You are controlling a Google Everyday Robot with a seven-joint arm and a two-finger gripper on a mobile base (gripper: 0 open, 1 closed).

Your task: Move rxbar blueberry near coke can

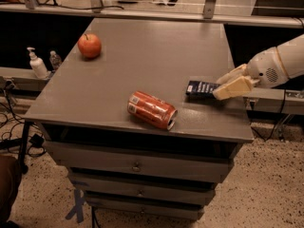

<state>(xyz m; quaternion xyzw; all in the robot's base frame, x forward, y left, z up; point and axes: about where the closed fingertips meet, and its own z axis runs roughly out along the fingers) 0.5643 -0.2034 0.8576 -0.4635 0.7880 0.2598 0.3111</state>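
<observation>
Where the arm reaches in over the right edge of the surface (156, 56), the hand (227, 85) is clamped on the right end of the rxbar blueberry (201, 88). Bar flat, low at the surface; contact with it cannot be told. Coke can (151, 109) on its side, front centre, near the bar, apart. Apple (90, 45) back left, well apart.

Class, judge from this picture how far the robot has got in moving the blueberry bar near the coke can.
Done: the tool, at the right edge of the table, grips the rxbar blueberry by its right end. In hand: the carry, with the bar apart from the coke can, which lies on its side near the front edge. Left: closing that gap and releasing.
</observation>
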